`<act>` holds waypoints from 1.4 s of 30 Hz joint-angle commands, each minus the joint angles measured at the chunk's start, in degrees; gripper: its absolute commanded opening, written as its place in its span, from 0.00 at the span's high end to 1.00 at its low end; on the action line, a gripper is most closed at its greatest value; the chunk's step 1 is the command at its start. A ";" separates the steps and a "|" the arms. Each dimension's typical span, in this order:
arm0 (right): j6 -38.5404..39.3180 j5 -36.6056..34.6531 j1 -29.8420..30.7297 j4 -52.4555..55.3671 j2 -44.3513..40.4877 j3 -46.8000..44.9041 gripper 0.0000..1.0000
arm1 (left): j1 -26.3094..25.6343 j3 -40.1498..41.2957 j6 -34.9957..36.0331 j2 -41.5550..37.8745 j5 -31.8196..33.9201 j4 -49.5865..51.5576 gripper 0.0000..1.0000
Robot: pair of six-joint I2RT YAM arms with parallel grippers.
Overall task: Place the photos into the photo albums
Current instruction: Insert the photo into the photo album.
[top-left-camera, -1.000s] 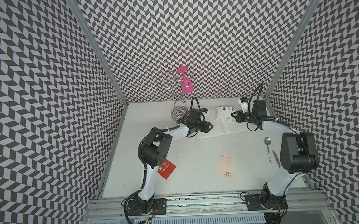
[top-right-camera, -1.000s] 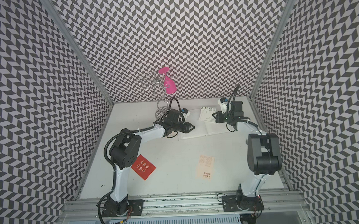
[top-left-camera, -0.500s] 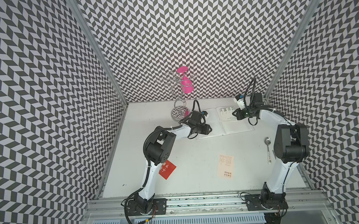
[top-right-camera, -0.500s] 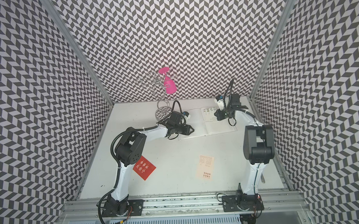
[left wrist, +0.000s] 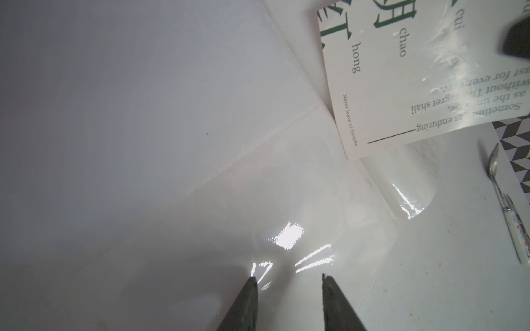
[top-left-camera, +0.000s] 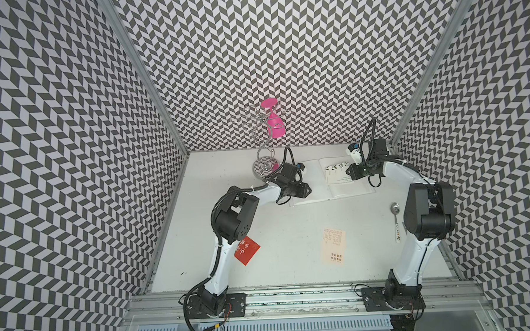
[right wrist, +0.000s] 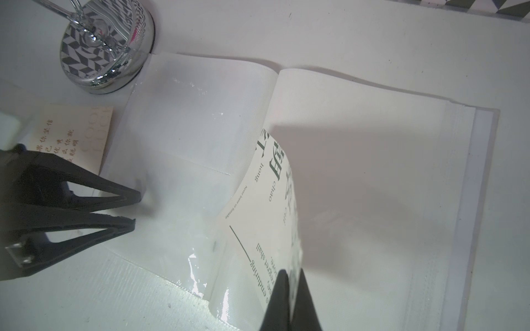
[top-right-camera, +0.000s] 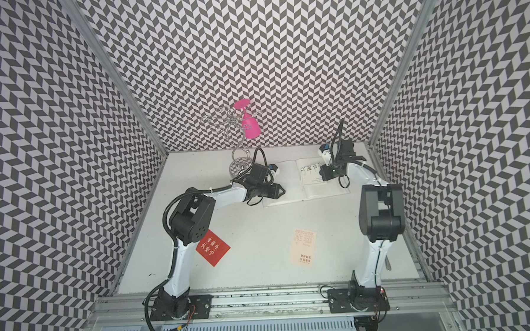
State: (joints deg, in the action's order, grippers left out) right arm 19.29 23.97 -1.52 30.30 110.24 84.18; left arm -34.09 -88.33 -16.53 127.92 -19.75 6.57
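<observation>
Table (top-left-camera: 291, 232) space at the far end is taken up by the album (top-left-camera: 315, 176), which is laid open with blank white pages under glossy sleeves. A chrome rack (top-left-camera: 265, 166) is stood at the album's far left corner, its round base (right wrist: 106, 48) just beside the page, and a pink glass (top-left-camera: 275, 126) is hung upside down from it. The left gripper (left wrist: 288, 282) is set at the left page, jaws narrowly parted with only sleeve seen between them. The right gripper (right wrist: 291, 275) is clamped on the white card (right wrist: 266, 217), which is bowed over the right page near the spine and partly covered by shiny film. On it large green characters are printed, with "cui", "chao", "hong", "Never leave or forsake" and, in italics, "enduring" and "regret shall". A cream card (right wrist: 77, 134) with gold characters is seen beside the album, behind the left gripper. A peach card (top-left-camera: 333, 247) with orange print is laid nearer the front; its text is too small to read. A red card (top-right-camera: 213, 247) with white characters is partly hidden by the left arm. A spoon (top-left-camera: 396, 222) is laid by the right arm.
</observation>
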 commanded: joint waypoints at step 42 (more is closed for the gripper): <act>3.65 -9.99 5.55 4.53 -3.05 0.28 1.00 | 0.96 2.82 -0.49 0.85 4.33 9.35 0.61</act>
State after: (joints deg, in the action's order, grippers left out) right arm 21.21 13.32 4.01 34.13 107.85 84.29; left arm -34.09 -87.77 -16.53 127.37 -18.85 6.61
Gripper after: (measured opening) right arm 0.048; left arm 0.394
